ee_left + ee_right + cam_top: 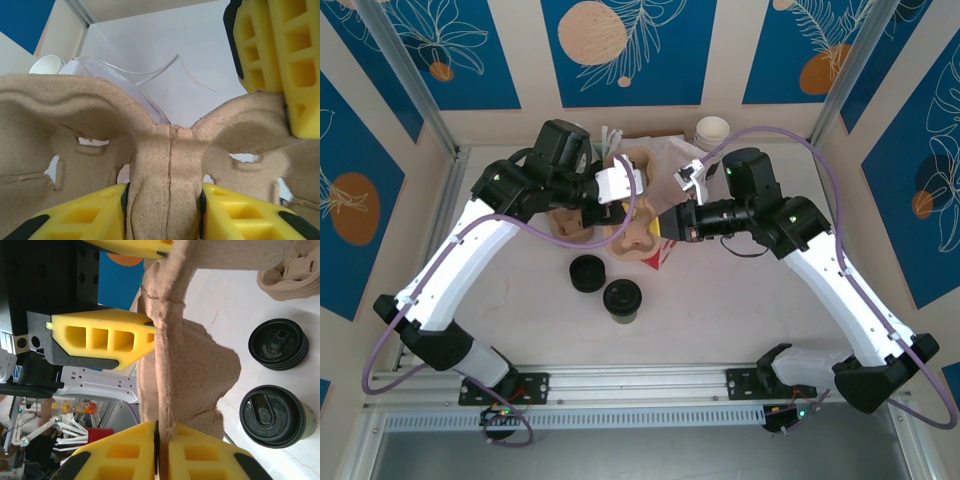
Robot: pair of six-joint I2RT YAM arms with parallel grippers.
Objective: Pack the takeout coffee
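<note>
Both arms hid much of the carrier from above. The left end effector was clamped on its centre ridge. The right end effector pinched a thin wall edge, fingers almost meeting. The coffee stood lidded on the counter, apart from the carrier and just beside the lid stack. Bare counter lay between it and the arm bases. Cups stood by the back wall.
</note>
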